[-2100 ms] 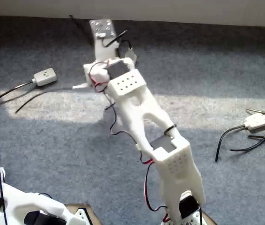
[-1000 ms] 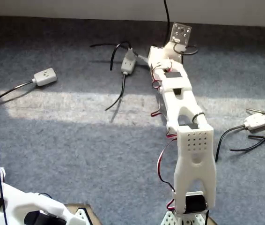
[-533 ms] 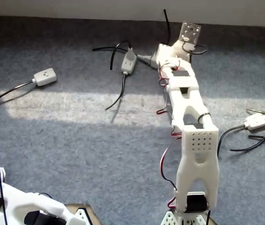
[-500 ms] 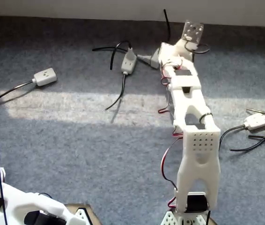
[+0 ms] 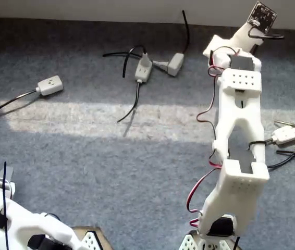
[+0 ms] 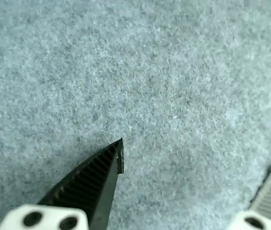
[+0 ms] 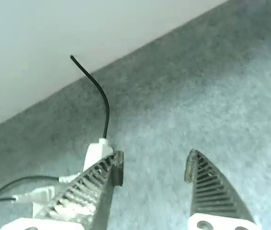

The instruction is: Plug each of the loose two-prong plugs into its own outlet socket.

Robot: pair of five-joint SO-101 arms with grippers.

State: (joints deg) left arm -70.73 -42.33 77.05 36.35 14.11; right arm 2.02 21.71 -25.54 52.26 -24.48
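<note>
While the white right arm (image 5: 238, 114) is extended to the grey carpet's (image 5: 85, 156) far edge, pincer (image 7: 152, 167) partly open and empty, the white blocky plug (image 5: 175, 63) lies along that edge, facing a white socket (image 5: 143, 69).

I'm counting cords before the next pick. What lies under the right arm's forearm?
A black cord from the white plug runs beneath the right arm, on grey carpet. The arm covers the cord's course there.

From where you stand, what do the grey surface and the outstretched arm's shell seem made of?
Grey surface: carpet, probably synthetic pile; fuzzy matte nap. Arm's shell: rigid white plastic, matte, perhaps 3D-printed; crisp edges and a grid of small holes.
</note>
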